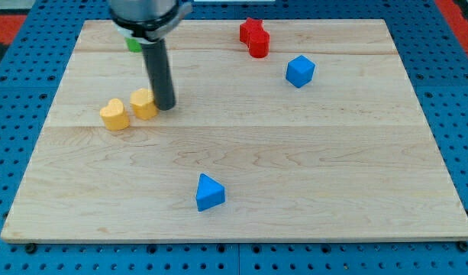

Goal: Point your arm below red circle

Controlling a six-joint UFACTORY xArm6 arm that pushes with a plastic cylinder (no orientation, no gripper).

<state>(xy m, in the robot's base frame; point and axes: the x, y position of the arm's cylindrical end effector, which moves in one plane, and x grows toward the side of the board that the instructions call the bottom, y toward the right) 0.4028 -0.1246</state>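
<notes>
The red circle block [259,44] lies near the view's top, right of centre, touching a second red block [251,30] just above-left of it. My tip [165,105] rests on the board far to the left of and below the red circle, right beside a yellow block [143,104]. A yellow heart block [114,114] sits just left of that one.
A blue cube-like block [300,71] lies right of the red pair. A blue triangle block [209,192] sits near the view's bottom centre. A green block [133,43] is partly hidden behind the rod at the top left. The wooden board [333,153] lies on a blue pegboard.
</notes>
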